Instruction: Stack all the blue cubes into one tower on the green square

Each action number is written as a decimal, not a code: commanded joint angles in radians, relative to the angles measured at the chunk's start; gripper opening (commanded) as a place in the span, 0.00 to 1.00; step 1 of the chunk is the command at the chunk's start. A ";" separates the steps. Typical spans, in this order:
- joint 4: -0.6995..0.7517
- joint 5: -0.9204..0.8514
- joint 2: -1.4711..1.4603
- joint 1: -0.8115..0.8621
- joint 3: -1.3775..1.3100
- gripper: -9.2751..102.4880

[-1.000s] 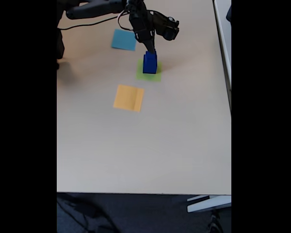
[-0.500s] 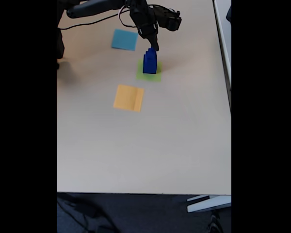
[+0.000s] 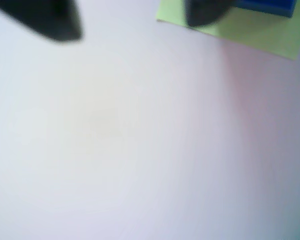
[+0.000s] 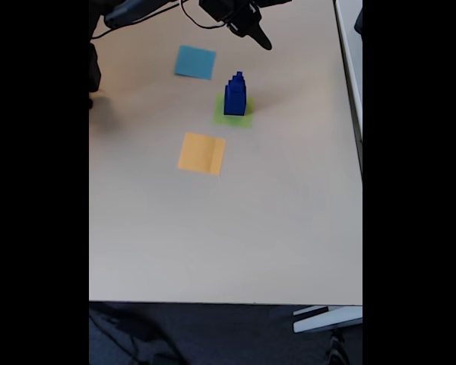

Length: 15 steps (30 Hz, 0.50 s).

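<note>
The blue cubes [image 4: 235, 94] stand as one stepped tower on the green square [image 4: 233, 113], largest at the bottom and smallest on top. My gripper [image 4: 259, 38] hangs behind and a little right of the tower in the fixed view, clear of it. The wrist view has my gripper [image 3: 132, 27] open, two dark blurred fingertips [image 3: 50, 20] at the top edge with bare table between them. A corner of the green square [image 3: 250, 32] and the edge of a blue cube [image 3: 267, 6] lie at the upper right there.
A light-blue paper square [image 4: 194, 62] lies left of the tower and an orange-yellow one [image 4: 201, 153] in front of it. The beige table [image 4: 228, 228] stretches wide toward the near edge. The arm's base and cable sit at the back left.
The gripper has let go of the top cube and pulled up and back toward the table's far side. The tower stays standing on the green square.
</note>
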 commanded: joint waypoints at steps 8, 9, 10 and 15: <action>0.058 0.037 0.032 0.084 -0.058 0.08; 0.058 0.038 0.026 0.092 -0.058 0.08; 0.060 0.040 0.020 0.101 -0.058 0.08; 0.087 0.067 -0.009 0.133 -0.048 0.08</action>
